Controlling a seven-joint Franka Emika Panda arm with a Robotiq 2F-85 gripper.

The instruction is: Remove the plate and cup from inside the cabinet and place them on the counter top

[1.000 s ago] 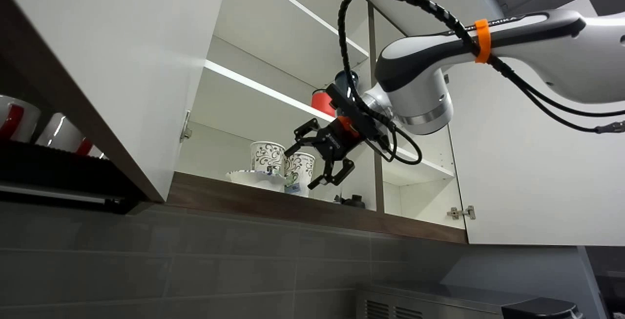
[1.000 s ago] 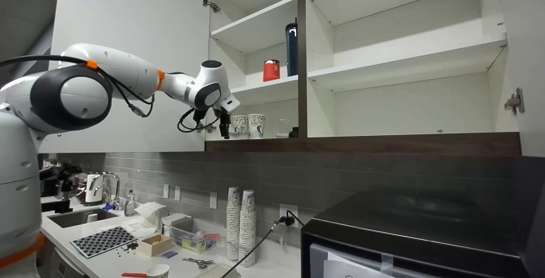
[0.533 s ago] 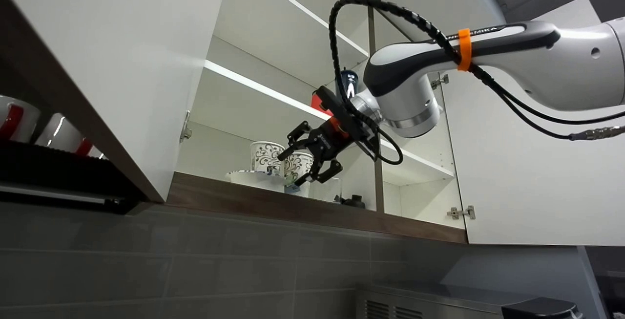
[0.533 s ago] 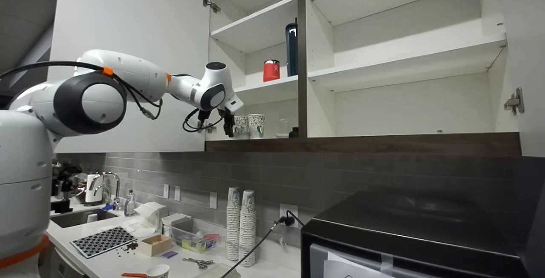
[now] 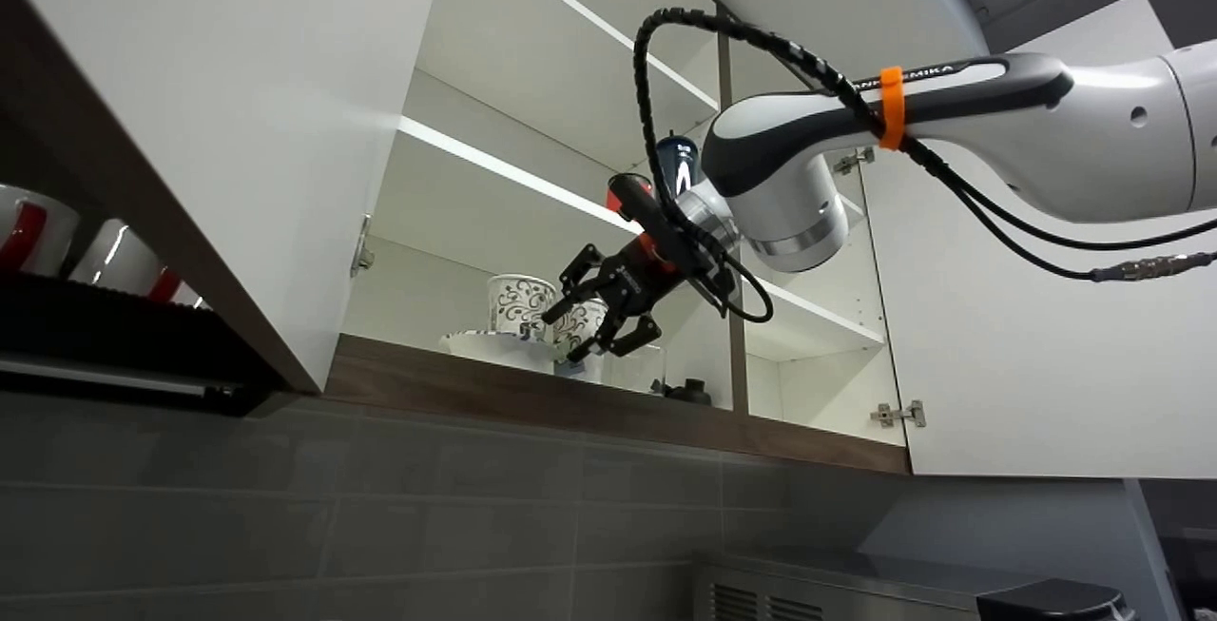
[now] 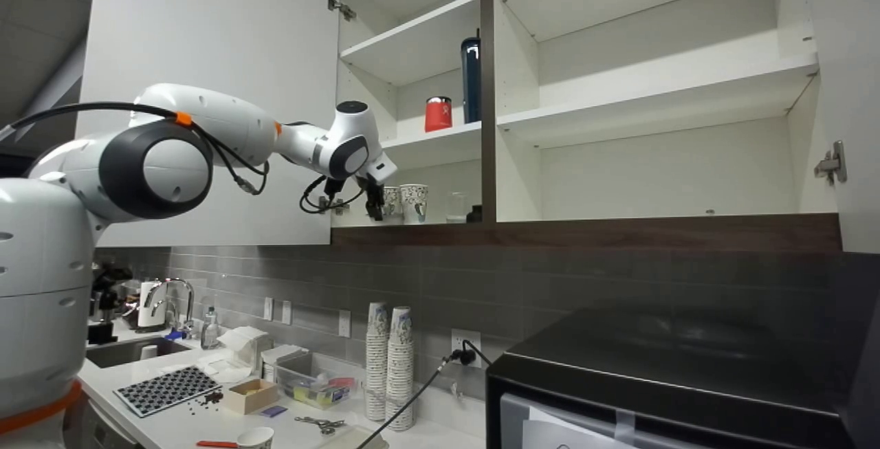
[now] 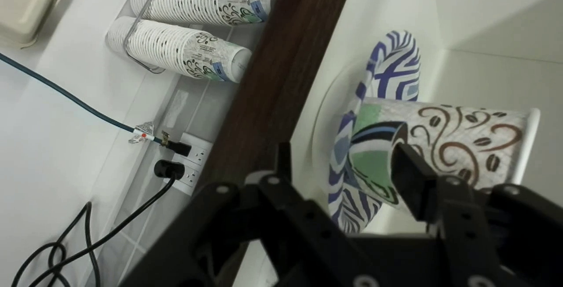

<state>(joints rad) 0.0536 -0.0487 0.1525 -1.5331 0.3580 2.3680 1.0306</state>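
In the white cabinet (image 6: 660, 167), a scroll-printed, tapering paper cup (image 7: 453, 133) with a rolled lip stands upright in the shallow round plate (image 7: 341, 146), whose white rim bears blue-violet stripes. The jointed black claw (image 5: 561, 336) hangs near them, jaws partly open, gripping nothing.

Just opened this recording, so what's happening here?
A robot arm has its open gripper at the cabinet, close to a patterned cup standing on a plate. It looks lined up to grasp one of them, though it holds neither; whether it touches either is hard to tell. Both are inside the cabinet, not yet on the counter.
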